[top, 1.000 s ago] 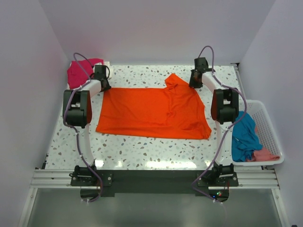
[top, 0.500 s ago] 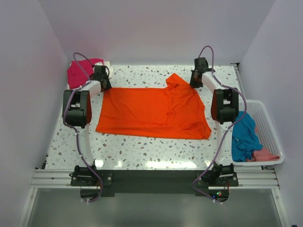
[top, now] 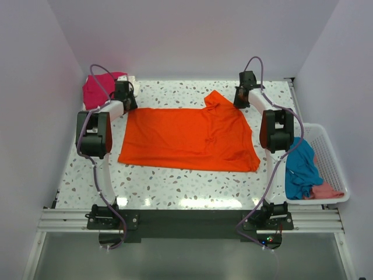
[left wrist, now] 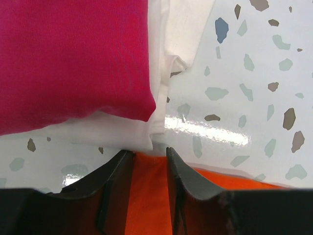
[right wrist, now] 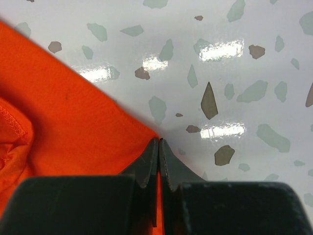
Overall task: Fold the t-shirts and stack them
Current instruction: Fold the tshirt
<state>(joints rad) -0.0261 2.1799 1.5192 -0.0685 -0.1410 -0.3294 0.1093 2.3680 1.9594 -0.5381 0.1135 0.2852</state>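
Observation:
The bright orange t-shirt [top: 186,137] lies spread flat on the speckled table [top: 175,184]. My left gripper [top: 126,100] is at its far left corner. In the left wrist view its jaws [left wrist: 149,154] stand apart with orange cloth [left wrist: 146,196] lying between them. My right gripper [top: 239,99] is at the shirt's far right edge. In the right wrist view it [right wrist: 159,142] is shut on the orange hem [right wrist: 73,122]. A folded magenta-pink shirt [left wrist: 73,58] lies on a white shirt [left wrist: 122,134] just beyond the left gripper.
A white slatted basket [top: 335,149] hangs off the table's right edge, holding a teal-blue shirt [top: 302,166] and a salmon-pink shirt [top: 326,191]. The magenta stack [top: 96,90] sits in the far left corner. Walls close the table on three sides.
The left arm has shifted very slightly toward the far side. The orange shirt and the right arm look unchanged.

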